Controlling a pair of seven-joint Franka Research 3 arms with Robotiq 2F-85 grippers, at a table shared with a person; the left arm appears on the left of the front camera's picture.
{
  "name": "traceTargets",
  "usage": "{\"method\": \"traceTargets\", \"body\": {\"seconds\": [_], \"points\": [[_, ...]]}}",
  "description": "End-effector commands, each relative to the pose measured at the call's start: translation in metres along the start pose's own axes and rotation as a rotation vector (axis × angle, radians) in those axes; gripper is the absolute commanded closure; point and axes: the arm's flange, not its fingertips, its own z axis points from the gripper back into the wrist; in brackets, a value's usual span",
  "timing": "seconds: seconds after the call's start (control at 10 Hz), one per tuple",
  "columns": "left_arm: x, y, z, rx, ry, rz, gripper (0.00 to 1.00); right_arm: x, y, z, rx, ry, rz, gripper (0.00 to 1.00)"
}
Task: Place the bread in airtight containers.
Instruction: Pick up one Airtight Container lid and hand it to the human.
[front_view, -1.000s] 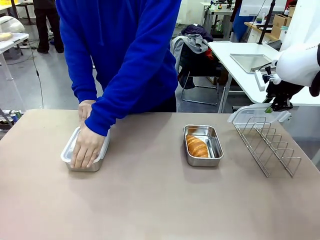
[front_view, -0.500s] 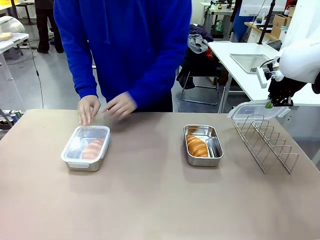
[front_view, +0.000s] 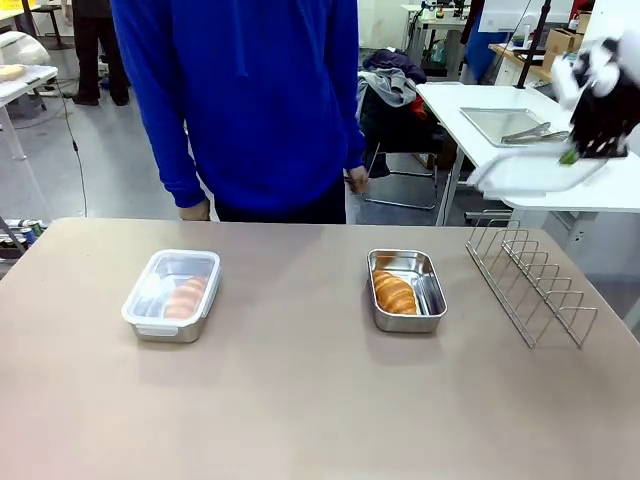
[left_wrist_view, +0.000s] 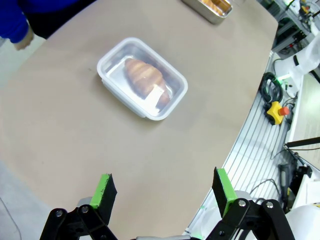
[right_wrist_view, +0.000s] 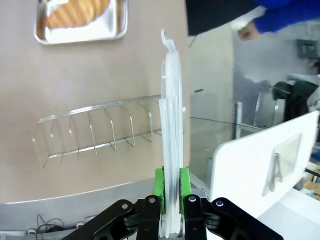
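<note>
On the table's left a steel tin (front_view: 171, 294) sits closed under a clear lid, one bread roll (front_view: 186, 296) inside; the left wrist view shows this tin (left_wrist_view: 142, 77) from above. Mid-right, a second tin (front_view: 407, 290) stands uncovered with the other roll (front_view: 392, 292) in it, also seen as the tin (right_wrist_view: 80, 20) at the top of the right wrist view. My right gripper (front_view: 592, 140) is high at the right, shut on a clear plastic lid (front_view: 530, 172), its green pads clamping the lid's edge (right_wrist_view: 171, 150). My left gripper (left_wrist_view: 165, 192) hangs open above the table, holding nothing.
A wire rack (front_view: 530, 282) stands at the table's right end, below the held lid. The person in a blue top (front_view: 250, 100) stands at the far side, hands down by the table edge. A white side table (front_view: 480, 110) behind carries a metal tray.
The person pressed the lid onto the left tin, then drew both hands back. My right gripper lifted the clear lid up off the wire rack.
</note>
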Motion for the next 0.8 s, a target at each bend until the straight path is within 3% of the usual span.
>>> {"method": "traceTargets", "body": {"seconds": [0.0, 0.3, 0.5, 0.7], "points": [[0.0, -0.001, 0.002, -0.003, 0.003, -0.016, 0.0, 0.023, 0.009, 0.046, -0.052, -0.078, 0.051, 1.0], [0.0, -0.001, 0.002, -0.003, 0.003, -0.016, 0.0, 0.054, 0.045, 0.071, -0.148, -0.339, 0.304, 1.0], [0.0, -0.001, 0.002, -0.003, 0.003, -0.016, 0.0, 0.069, 0.066, 0.061, -0.182, -0.425, 0.43, 1.0], [0.0, -0.001, 0.002, -0.003, 0.003, -0.016, 0.0, 0.085, 0.077, 0.036, -0.2, -0.443, 0.586, 1.0]]}}
